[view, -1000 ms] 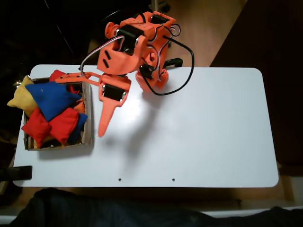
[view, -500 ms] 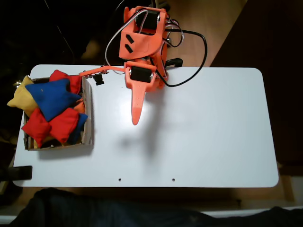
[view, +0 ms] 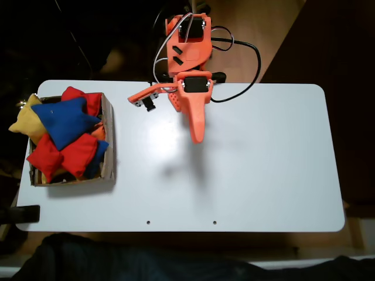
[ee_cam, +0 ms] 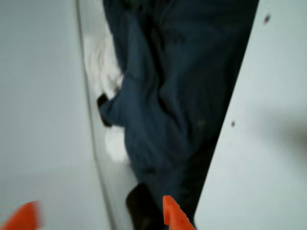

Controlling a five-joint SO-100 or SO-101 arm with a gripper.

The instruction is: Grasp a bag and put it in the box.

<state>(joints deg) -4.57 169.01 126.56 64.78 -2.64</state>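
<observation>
Orange printed arm, black servo blocks, looping black cables, pointed fingers

Red bag lying atop the pile, inside shallow brown cardboard box, table's left in fixed view

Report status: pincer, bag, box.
Pincer open, empty, above bare table. Red bags piled in box with blue, yellow ones. Nothing in the way.
</observation>
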